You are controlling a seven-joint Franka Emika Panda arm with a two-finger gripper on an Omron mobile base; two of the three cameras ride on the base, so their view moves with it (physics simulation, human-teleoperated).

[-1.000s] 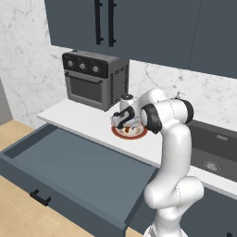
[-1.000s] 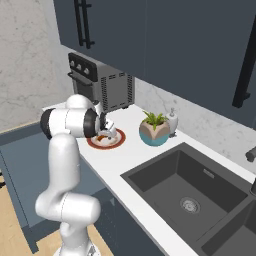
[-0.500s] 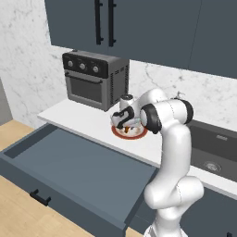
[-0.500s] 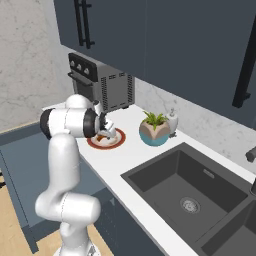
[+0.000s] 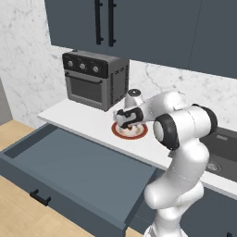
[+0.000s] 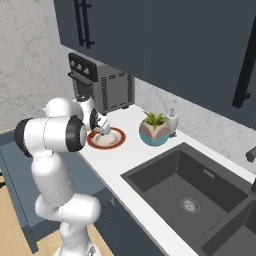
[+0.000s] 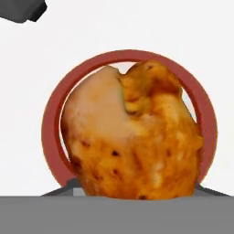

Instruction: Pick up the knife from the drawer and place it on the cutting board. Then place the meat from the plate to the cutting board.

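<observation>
The wide dark blue-grey drawer (image 5: 78, 173) stands open below the white counter (image 5: 78, 121), and past its front edge the two-finger gripper (image 5: 126, 120) grasps the glossy orange-brown meat chunk (image 7: 132, 137) over the round white red-rimmed plate (image 6: 117, 139), before the black toaster oven (image 5: 95, 78).

The meat (image 7: 132, 137) is showing glossy orange-brown with a paler tan patch and small dark specks. The plate (image 7: 50, 119) is showing white with a brick-red rim. The counter (image 5: 83, 121) is looking plain white, and the wall (image 5: 28, 55) behind it is showing white marble with faint grey veins. The drawer (image 5: 69, 166) is showing dark blue-grey with a black handle. The oven (image 5: 95, 79) is looking dark grey and silver. The bowl (image 6: 153, 134) is showing teal and tan, carrying a green plant. The sink (image 6: 190, 190) is looking dark grey.
</observation>
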